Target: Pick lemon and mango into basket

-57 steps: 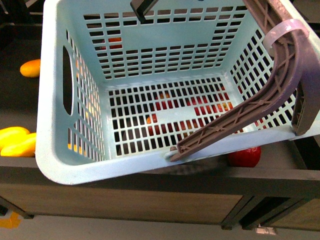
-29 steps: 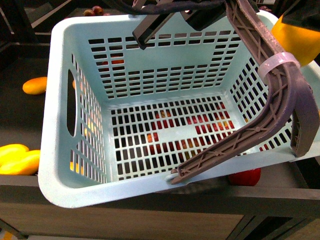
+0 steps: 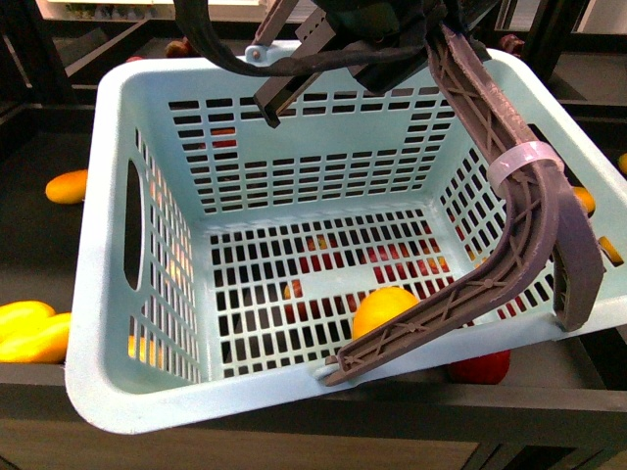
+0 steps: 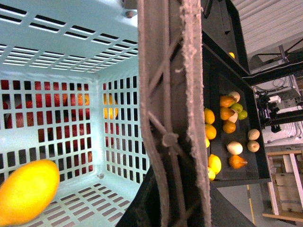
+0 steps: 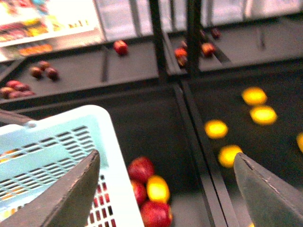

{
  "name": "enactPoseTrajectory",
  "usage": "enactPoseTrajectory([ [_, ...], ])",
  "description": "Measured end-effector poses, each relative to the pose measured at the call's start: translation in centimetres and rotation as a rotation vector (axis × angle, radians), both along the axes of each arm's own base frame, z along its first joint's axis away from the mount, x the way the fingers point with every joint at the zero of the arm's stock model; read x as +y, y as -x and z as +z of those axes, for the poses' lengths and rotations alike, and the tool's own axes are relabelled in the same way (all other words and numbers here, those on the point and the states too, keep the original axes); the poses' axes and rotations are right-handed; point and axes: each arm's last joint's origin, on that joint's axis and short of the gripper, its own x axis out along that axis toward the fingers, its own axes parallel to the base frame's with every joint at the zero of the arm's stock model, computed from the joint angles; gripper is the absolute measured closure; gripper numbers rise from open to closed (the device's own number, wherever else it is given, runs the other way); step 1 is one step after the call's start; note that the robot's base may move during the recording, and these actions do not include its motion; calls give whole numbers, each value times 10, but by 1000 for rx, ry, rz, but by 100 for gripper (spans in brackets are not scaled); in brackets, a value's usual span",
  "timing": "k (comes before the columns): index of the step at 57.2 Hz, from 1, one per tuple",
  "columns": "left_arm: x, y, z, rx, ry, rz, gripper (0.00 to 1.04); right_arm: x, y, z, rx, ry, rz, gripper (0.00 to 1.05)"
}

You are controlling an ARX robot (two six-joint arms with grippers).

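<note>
A plump, smooth yellow-orange mango (image 3: 380, 308) lies on the slotted floor of the light turquoise plastic basket (image 3: 103, 294), well below the left arm's (image 3: 382, 34) jaws and partly hidden behind the lower end of the brown-grey swing handles (image 3: 534, 211). Those jaws appear clenched on the handles at their top, above a white zip tie (image 3: 522, 157) that binds the pair, and they hold the basket tilted above the dark worktop (image 3: 29, 245). The right arm's jaws stand released and empty, their two dark fingers (image 5: 66, 194) spread wide. A corner of the basket sits beside one finger, and red apples (image 5: 140, 169) lie on the worktop below the gap between them.

One half of the job looks done, since the mango is in the basket. No small pure-yellow lemon shows inside it, so that fruit is judged to be what remains. Two bright yellow fruits (image 3: 29, 331) rest on the worktop outside the basket, far from both sets of jaws, and blurred yellow fruits lie beyond the right jaws. Whether any of these is the lemon cannot be told here. A red fruit (image 3: 480, 367) sits under the basket's near edge. The empty right jaws seem the ones placed to fetch the lemon.
</note>
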Motion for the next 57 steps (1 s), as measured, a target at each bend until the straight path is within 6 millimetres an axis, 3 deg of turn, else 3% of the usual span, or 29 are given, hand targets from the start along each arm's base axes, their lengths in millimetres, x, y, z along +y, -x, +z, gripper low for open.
enactPoseTrajectory([
  [4, -1, 1, 0, 0, 1, -7, 100, 3, 10, -8, -65, 50, 50, 37],
  [14, -2, 1, 0, 8, 10, -13, 100, 2, 26, -41, -27, 85, 48, 65],
  [18, 0, 0, 0, 1, 2, 3, 100, 2, 37, -51, -33, 96, 43, 85],
  [24, -1, 0, 0, 2, 3, -3, 100, 2, 46, -60, -35, 104, 45, 103],
  [57, -1, 0, 0, 3, 4, -2, 100, 2, 75, -87, -38, 103, 45, 103],
])
